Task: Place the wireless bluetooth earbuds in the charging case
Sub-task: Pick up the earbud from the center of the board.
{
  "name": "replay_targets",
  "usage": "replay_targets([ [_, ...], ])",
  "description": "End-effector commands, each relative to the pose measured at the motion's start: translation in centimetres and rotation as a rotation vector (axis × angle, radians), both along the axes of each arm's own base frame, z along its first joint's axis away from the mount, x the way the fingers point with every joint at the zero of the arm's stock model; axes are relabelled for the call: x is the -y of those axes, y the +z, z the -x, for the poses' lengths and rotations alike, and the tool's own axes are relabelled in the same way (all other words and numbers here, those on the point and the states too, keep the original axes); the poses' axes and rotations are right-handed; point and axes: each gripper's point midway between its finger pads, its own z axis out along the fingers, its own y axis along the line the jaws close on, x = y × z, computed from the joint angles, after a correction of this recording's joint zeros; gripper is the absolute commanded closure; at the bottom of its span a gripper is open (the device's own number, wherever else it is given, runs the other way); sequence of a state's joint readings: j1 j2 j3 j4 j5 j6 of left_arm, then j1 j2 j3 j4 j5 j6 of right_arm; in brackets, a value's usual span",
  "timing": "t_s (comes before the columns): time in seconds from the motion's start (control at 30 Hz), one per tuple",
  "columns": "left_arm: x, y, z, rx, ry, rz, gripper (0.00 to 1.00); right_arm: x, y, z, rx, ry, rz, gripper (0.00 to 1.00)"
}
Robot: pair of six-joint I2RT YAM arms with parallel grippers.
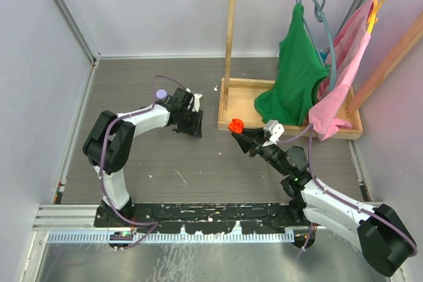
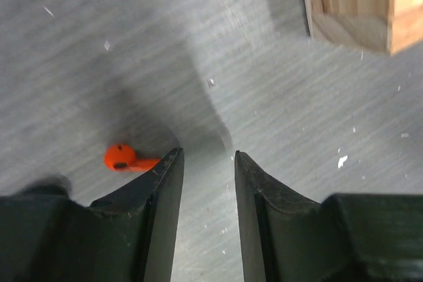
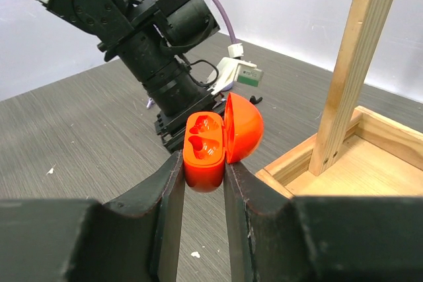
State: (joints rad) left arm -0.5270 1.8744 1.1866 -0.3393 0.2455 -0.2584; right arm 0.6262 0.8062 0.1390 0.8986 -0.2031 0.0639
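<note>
A small orange-red earbud [image 2: 122, 157] lies on the grey table just left of my left gripper's left finger [image 2: 158, 189], its stem running behind the fingertip. The left gripper [image 2: 207, 153] hovers low over the table, open, with only bare surface between its fingers. From above it [image 1: 188, 123] points down near the table's middle. My right gripper [image 3: 203, 158] is shut on the orange charging case [image 3: 205, 140], held above the table with its lid [image 3: 243, 127] swung open. Both moulded wells look empty. From above, the case [image 1: 236, 124] hangs near the wooden tray's corner.
A wooden rack with a tray base [image 1: 244, 94] stands at the back right, carrying a green garment [image 1: 297, 70] and a pink one [image 1: 347, 70] on hangers. Its corner [image 2: 350, 11] is close to the left gripper. A lilac disc [image 1: 162, 94] and a white item [image 3: 234, 70] lie behind the left arm.
</note>
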Motion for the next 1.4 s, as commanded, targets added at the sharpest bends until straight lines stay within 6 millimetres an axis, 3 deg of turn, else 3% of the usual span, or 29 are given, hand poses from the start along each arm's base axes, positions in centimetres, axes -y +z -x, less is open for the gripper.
replay_targets([
  [0.0, -0.6, 1.5, 2.5, -0.024, -0.03, 0.004, 0.62, 0.1, 1.7, -0.1, 0.046, -0.007, -0.022, 0.93],
  [0.17, -1.1, 3.4, 3.1, 0.01, -0.008, 0.025, 0.59, -0.2, 1.6, -0.1, 0.035, 0.006, -0.014, 0.93],
  [0.27, -2.1, 4.1, 2.2, 0.052, 0.06, -0.011, 0.58, -0.1, 1.6, -0.2, 0.035, 0.002, -0.015, 0.93],
  [0.53, -3.5, 3.1, -0.7, 0.055, 0.222, -0.093, 0.57, 0.0, 1.7, -0.1, 0.039, -0.001, -0.017, 0.93],
  [0.87, -3.4, 1.8, -3.3, 0.064, 0.247, -0.143, 0.62, -0.1, 1.5, -0.2, 0.034, 0.002, -0.015, 0.93],
  [1.37, -3.6, 0.0, -1.8, 0.0, 0.19, -0.181, 0.66, -0.2, 1.5, -0.1, 0.036, 0.01, -0.012, 0.93],
])
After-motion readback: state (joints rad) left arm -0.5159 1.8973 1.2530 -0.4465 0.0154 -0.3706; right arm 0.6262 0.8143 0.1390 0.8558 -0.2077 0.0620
